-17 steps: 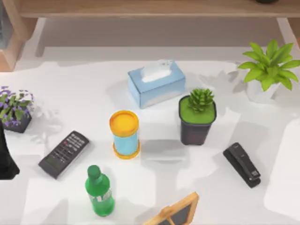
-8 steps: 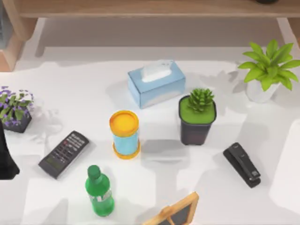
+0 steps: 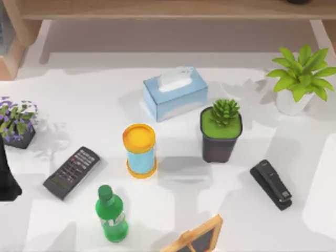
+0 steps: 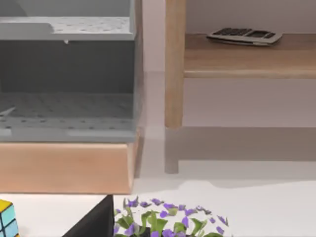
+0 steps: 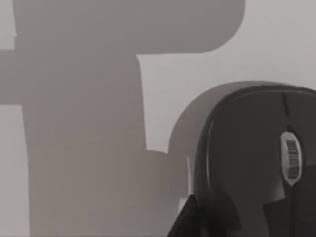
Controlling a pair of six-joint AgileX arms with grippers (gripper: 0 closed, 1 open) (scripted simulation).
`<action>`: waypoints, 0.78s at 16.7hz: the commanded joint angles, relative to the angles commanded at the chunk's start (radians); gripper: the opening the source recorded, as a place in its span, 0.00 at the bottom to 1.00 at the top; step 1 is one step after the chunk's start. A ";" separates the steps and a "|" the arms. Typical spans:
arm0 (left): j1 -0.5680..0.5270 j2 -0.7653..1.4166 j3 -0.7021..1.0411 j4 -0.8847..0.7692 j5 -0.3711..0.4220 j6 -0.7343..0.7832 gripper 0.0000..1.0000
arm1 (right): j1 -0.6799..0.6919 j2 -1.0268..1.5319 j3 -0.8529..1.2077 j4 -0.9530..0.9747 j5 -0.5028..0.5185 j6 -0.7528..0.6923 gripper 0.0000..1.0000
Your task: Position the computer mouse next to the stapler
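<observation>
The stapler (image 3: 271, 184), small, black and elongated, lies at an angle on the white table's right side, in front of the succulent pot. The computer mouse (image 5: 256, 158), dark with a grey scroll wheel, lies on a shadowed pale surface in the right wrist view. A dark part of my right gripper (image 5: 197, 219) hangs close over it. My left arm (image 3: 7, 178) stays parked at the table's left edge, beside the purple flowers.
Left of the stapler stand a succulent pot (image 3: 220, 134), a yellow-lidded can (image 3: 139, 149), a tissue box (image 3: 176, 93), a green bottle (image 3: 111, 214), a remote (image 3: 71, 172) and a wooden frame (image 3: 197, 236). A leafy plant (image 3: 302, 79) is back right, purple flowers (image 3: 17, 123) far left.
The shadow at the table's right edge has spread a little to the right, narrowing the bright patch there. The objects and the left arm have not moved.
</observation>
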 joint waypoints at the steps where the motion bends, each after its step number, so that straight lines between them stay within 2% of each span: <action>1: 0.000 0.000 0.000 0.000 0.000 0.000 1.00 | 0.000 0.000 0.000 0.000 0.000 0.000 0.25; 4: 0.000 0.000 0.000 0.000 0.000 0.000 1.00 | 0.000 0.000 0.000 0.000 0.000 0.000 0.02; 13: 0.000 0.000 0.000 0.000 0.000 0.000 1.00 | -0.002 -0.001 0.000 0.000 0.000 0.001 0.00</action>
